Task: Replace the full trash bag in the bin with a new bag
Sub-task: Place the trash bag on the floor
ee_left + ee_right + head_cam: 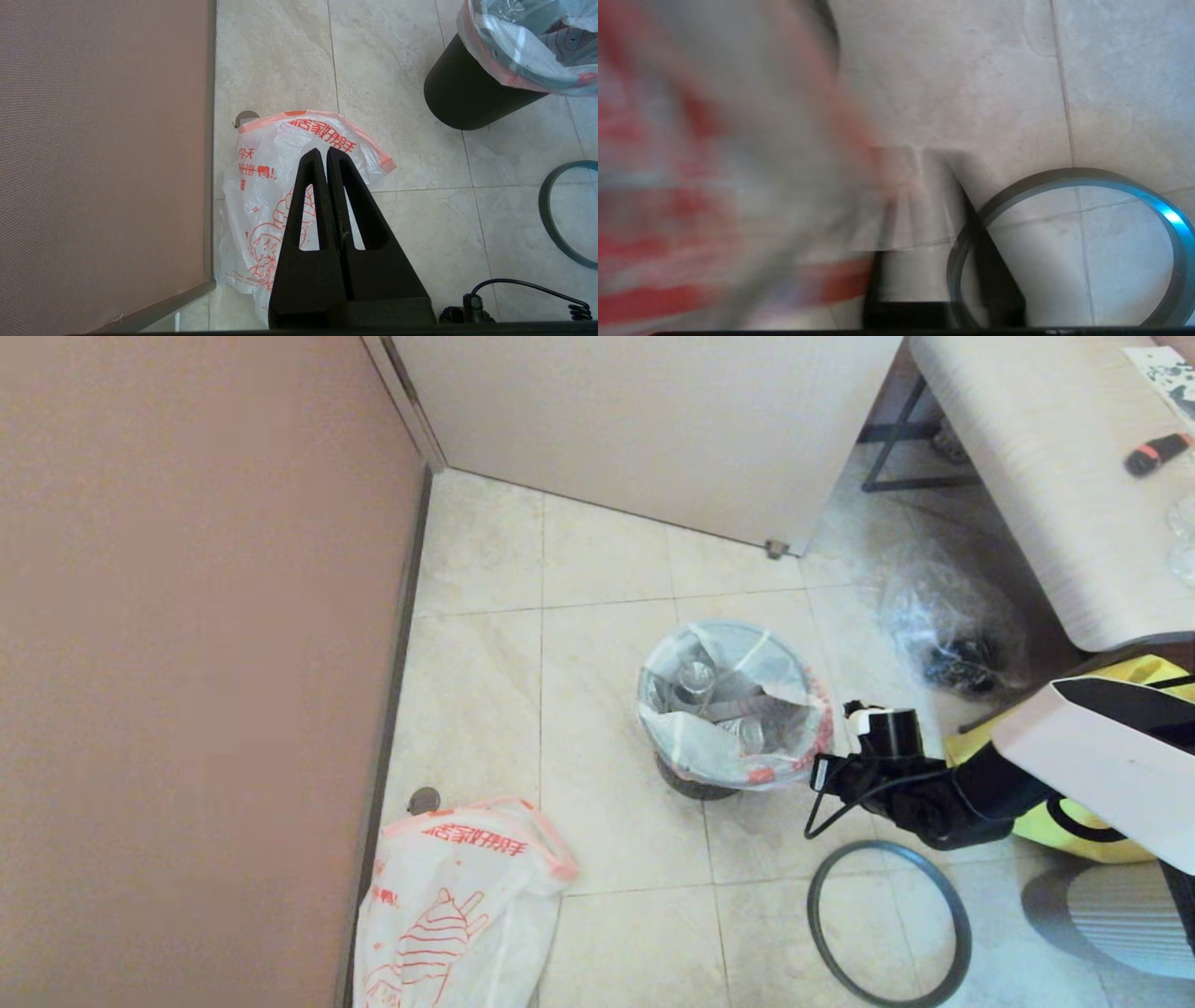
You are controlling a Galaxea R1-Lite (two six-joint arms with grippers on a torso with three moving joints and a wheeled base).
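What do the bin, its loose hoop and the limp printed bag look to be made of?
The bin: matte black, probably plastic, smooth seamless wall. The hoop: thin dark grey ring, likely plastic; it glints in the right wrist view. The new bag: thin translucent white film, crumpled, red-orange print.

A floor of pale beige stone-look tiles with thin grey grout lines point(607, 691) fills the scene and serves as the landmark. Along its left edge stands a flat pinkish-brown wall panel point(187, 616) with a narrow grey skirting strip point(397, 709) at its foot. At the floor's far edge rises a smooth off-white door or partition point(653, 420). Over the floor's right side reaches a light wood-grain tabletop point(1046, 476) on a dark metal frame point(896, 457). The light is even.
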